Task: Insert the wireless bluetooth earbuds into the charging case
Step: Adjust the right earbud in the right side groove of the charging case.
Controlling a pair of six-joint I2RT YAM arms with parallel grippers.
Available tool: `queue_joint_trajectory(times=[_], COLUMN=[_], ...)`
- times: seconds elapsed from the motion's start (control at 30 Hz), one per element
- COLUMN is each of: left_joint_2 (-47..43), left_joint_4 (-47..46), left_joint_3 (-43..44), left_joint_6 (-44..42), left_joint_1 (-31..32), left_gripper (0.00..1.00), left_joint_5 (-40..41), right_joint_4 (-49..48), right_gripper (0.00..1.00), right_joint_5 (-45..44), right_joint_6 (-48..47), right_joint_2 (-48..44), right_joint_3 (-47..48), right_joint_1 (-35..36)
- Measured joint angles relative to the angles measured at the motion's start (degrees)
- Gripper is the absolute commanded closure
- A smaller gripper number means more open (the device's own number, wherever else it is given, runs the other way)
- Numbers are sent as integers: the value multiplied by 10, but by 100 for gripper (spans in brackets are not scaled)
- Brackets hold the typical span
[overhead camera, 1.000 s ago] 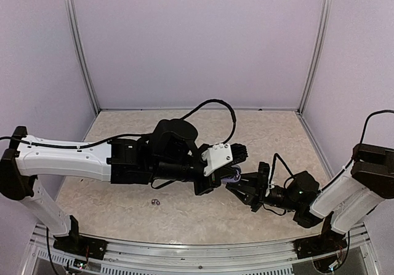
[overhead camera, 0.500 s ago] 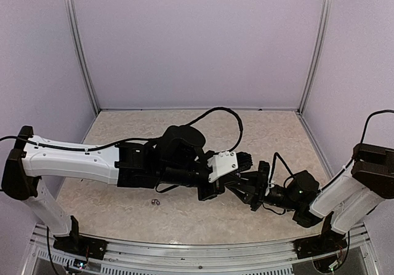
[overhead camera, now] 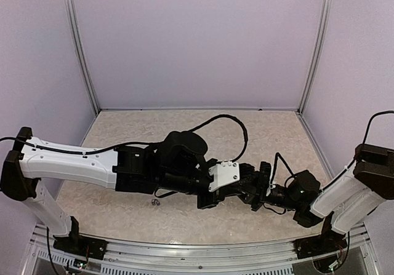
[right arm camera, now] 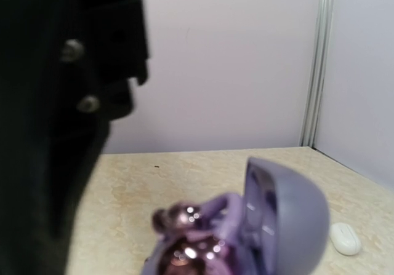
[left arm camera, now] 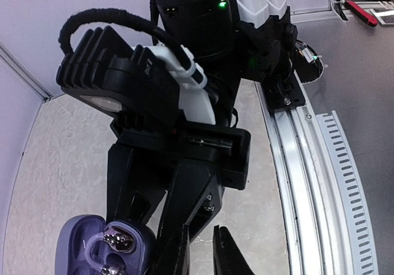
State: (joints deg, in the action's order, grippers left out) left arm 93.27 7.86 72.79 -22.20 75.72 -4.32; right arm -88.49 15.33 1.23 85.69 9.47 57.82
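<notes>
Care matters here: our right gripper grasps the open charging case, a shiny earbud resting in its well, while the left gripper hovers just beside it, jaws slightly parted and empty. We should seat that earbud flush with a light, straight push.

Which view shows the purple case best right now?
Right wrist: the open case fills the foreground, lid up, one shiny bud inside, though blurred. Left wrist catches only a corner of it at the bottom edge. In the top view the arms hide it.
</notes>
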Motion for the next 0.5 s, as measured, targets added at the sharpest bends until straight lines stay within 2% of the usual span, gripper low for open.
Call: queue_joint_trajectory(times=[0.2, 0.5], left_joint_2=[-33, -79], left_joint_4=[24, 31], left_joint_3=[0, 0], left_joint_6=[33, 121], left_joint_1=[-10, -104], left_gripper=[71, 76], left_joint_5=[-21, -91], right_joint_4=[1, 22], right_gripper=[100, 100], right_joint_5=[9, 40], right_joint_6=[-3, -35], right_joint_2=[-1, -39], right_joint_3=[0, 0], right_joint_1=[0, 0])
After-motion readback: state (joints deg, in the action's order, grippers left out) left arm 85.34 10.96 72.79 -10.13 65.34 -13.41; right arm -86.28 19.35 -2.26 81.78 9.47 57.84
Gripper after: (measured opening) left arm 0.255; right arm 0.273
